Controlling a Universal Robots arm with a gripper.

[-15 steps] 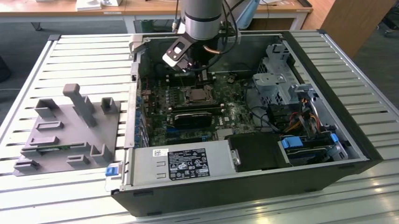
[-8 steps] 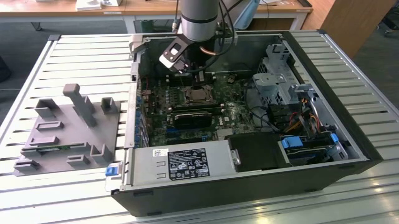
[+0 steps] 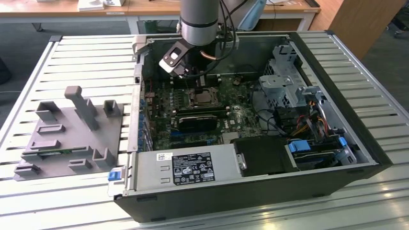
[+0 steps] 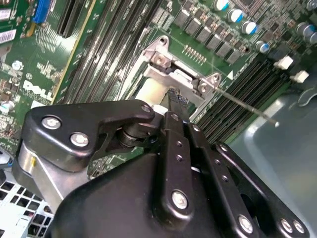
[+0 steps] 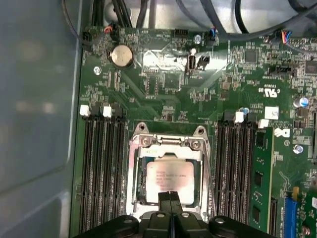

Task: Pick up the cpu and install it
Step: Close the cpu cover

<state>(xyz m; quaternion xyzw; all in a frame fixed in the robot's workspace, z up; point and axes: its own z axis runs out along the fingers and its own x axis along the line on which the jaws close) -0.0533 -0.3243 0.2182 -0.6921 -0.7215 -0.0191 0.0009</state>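
The cpu, a silvery square chip with a pale rim, lies flat in the metal-framed socket on the green motherboard; in the exterior view the cpu sits mid-board inside the open computer case. My gripper hangs right over the chip's near edge, its two black fingers pressed together with nothing between them. Whether the tips touch the chip I cannot tell. In the second wrist view the gripper points down at the socket frame, with a pale patch of the cpu beside it.
Memory slots flank the socket on both sides, and a coin battery lies further up the board. A grey plastic tray with upright posts stands at the exterior view's left. The power supply and drive cage crowd the case.
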